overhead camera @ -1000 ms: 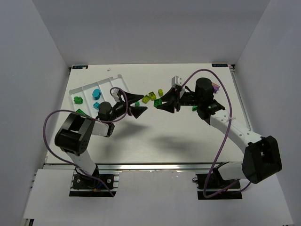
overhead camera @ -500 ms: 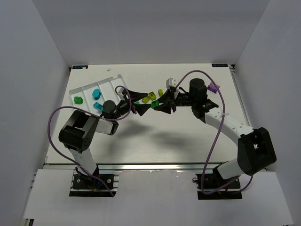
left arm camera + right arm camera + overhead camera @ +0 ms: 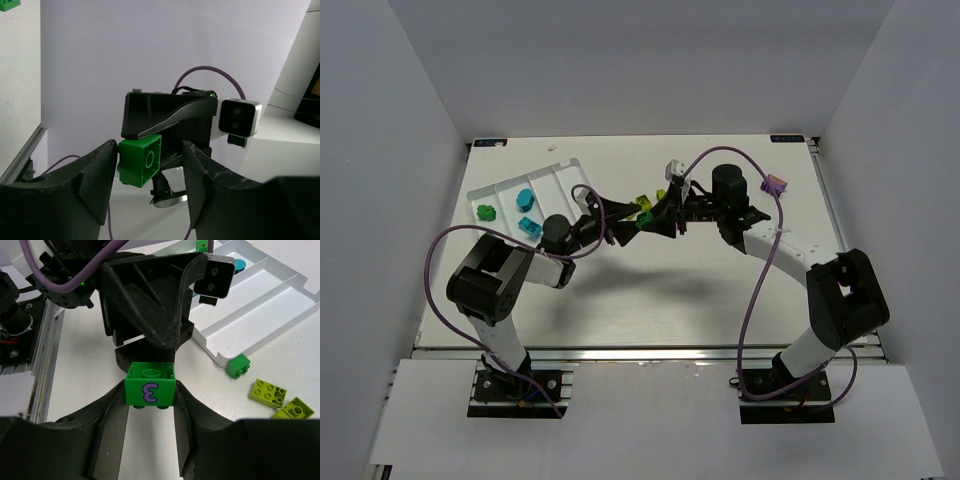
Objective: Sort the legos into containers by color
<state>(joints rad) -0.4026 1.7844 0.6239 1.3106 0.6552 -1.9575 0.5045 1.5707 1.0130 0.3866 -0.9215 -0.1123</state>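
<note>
Between green brick (image 3: 150, 385) and tray (image 3: 261, 307) stands the left tool (image 3: 624, 220).

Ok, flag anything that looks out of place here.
The right gripper holds a green brick with a purple mark in the air, between the open fingers of the left gripper rather than over the tray: a handover looks odd for sorting. A second green brick lies on the table just outside the tray's corner.

The white table (image 3: 720, 300) carries a tray (image 3: 556, 176), loose yellow-green bricks (image 3: 644, 204), and possibly a purple brick (image 3: 775, 185).
</note>
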